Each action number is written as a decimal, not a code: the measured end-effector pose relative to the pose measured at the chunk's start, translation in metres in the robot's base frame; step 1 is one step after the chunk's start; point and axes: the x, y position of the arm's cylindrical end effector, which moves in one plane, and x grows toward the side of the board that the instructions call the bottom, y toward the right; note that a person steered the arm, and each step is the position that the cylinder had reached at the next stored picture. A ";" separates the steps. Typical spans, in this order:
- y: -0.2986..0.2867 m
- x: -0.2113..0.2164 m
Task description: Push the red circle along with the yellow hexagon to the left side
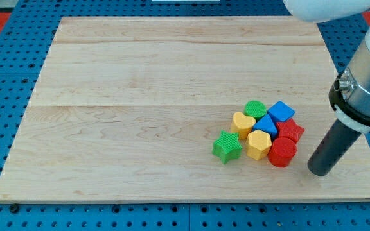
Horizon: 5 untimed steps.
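Partly hidden, red star [293, 130] sits behind red circle [282, 153].

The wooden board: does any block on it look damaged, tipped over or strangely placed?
Nothing stands out. The blocks sit flat in one tight cluster, red circle touching yellow hexagon. My tip waits at the circle's right, apart.

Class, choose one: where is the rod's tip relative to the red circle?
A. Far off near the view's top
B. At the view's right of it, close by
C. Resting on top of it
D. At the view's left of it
B: my tip sits just right of the red circle, apart from it.
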 end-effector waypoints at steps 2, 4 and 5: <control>-0.014 -0.010; -0.070 -0.040; -0.096 -0.053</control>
